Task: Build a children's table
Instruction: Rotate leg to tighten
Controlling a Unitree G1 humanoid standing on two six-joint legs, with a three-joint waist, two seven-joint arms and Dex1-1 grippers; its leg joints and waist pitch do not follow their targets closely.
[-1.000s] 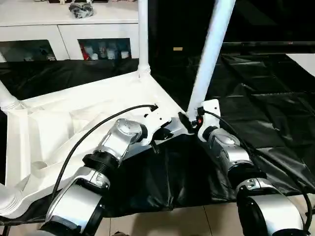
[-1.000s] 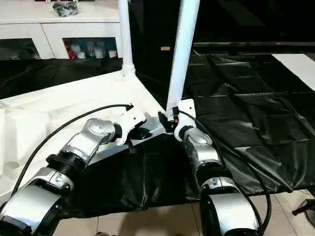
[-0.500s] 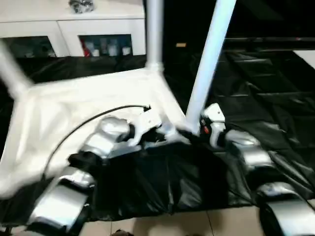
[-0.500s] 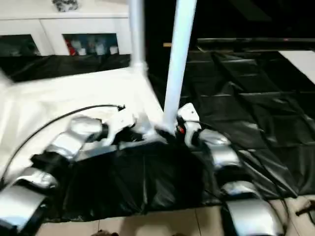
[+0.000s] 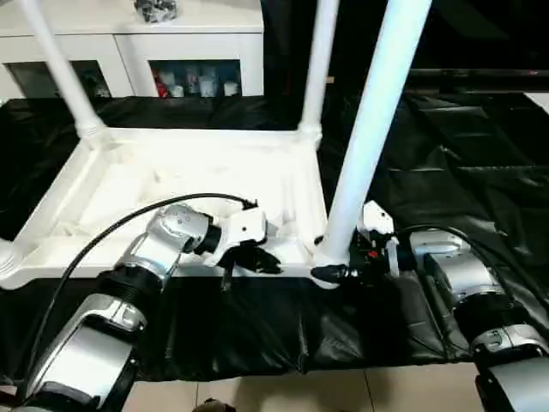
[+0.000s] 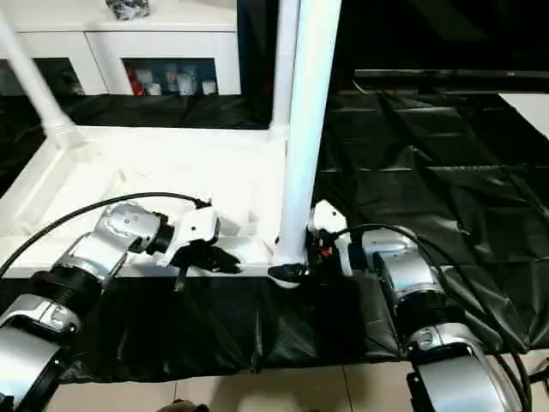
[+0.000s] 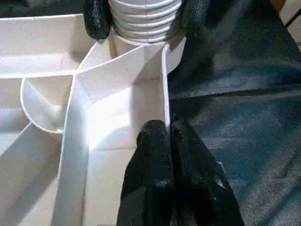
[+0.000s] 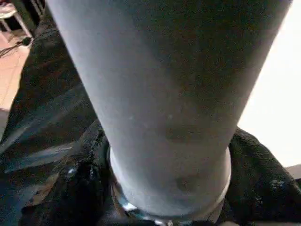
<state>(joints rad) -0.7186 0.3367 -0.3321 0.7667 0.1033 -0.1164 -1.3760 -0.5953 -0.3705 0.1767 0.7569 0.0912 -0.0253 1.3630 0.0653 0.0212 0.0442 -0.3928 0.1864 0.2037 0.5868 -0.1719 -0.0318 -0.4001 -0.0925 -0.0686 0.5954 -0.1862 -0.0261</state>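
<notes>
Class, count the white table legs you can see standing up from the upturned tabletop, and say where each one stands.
3: near right corner leg, far right leg, far left leg. A fourth may be cut off.

Smooth white plastic table (image 5: 180, 184); glossy black sheet (image 5: 446, 154).

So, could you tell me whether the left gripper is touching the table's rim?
Touching: in the left wrist view, the left gripper is shut on the table's rim.
</notes>
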